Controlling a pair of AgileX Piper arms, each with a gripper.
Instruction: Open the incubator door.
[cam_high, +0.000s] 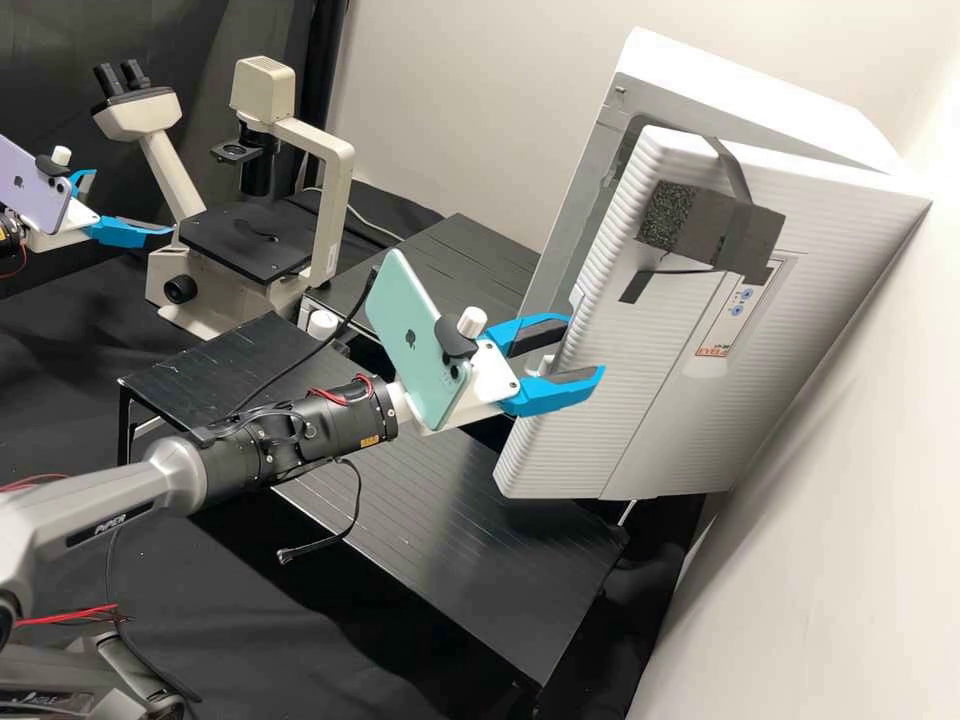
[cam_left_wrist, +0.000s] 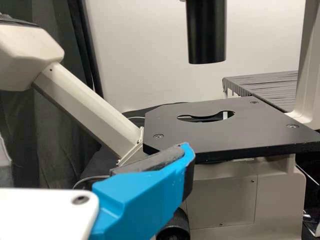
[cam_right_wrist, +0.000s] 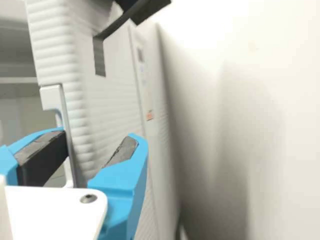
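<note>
Swinging the incubator door (cam_high: 640, 340) wider calls for a slow arc about its hinge. Right gripper (cam_high: 585, 348) at the ajar door's edge, jaws parted astride it; no firm clamp visible. Left gripper (cam_high: 133, 202) near microscope (cam_high: 328, 210), jaws also parted. Black slatted desk (cam_high: 430, 510) underneath; pale wall (cam_high: 480, 110), dark curtain (cam_high: 240, 30).

Free room is lying between the incubator door (cam_high: 620, 400) and cabinet (cam_high: 740, 100); a wall (cam_high: 850, 470) is hemming their far side; a microscope (cam_high: 335, 200) is standing before the left end effector (cam_high: 134, 203).
</note>
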